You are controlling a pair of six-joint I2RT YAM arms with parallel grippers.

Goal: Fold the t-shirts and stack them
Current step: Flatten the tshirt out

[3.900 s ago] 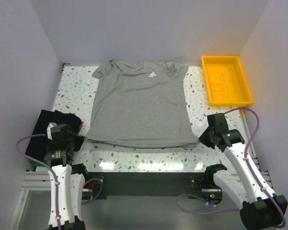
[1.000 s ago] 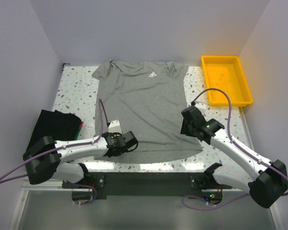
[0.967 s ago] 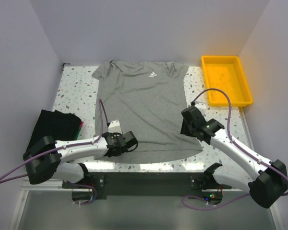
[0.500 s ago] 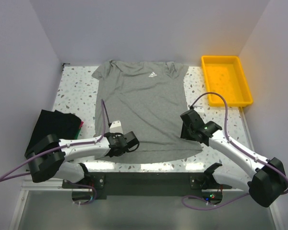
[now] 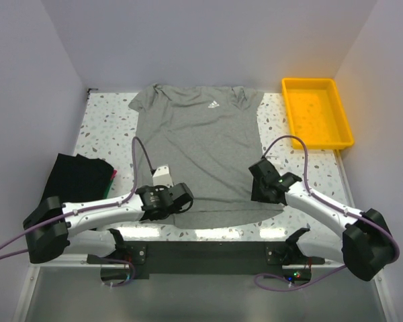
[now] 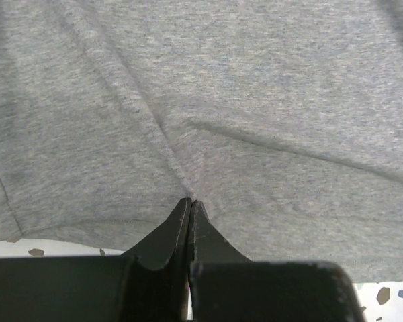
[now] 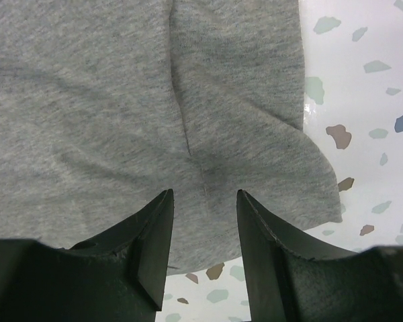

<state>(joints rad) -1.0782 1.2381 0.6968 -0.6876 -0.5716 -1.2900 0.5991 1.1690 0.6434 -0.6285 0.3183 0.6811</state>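
item: heather-grey short-sleeved fabric t-shirt [image 5: 198,144] spread flat, logo up, on speckled white table [image 5: 101,127] | left gripper [image 6: 189,201]: fingers pressed together, pinching puckered grey cloth near the near hem | right gripper [image 7: 204,193]: fingers apart, straddling a crease by the hem's right corner

spread t-shirt [image 5: 198,147]: centre | tray [image 5: 317,111]: right rear | folded t-shirts [image 5: 77,178]: left front

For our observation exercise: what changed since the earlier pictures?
Both arms reached in over the heather-grey fabric t-shirt. The left gripper shut, pinching its lower fabric; the right gripper hovers open above it. The yellow plastic tray and folded black shirt stayed put.
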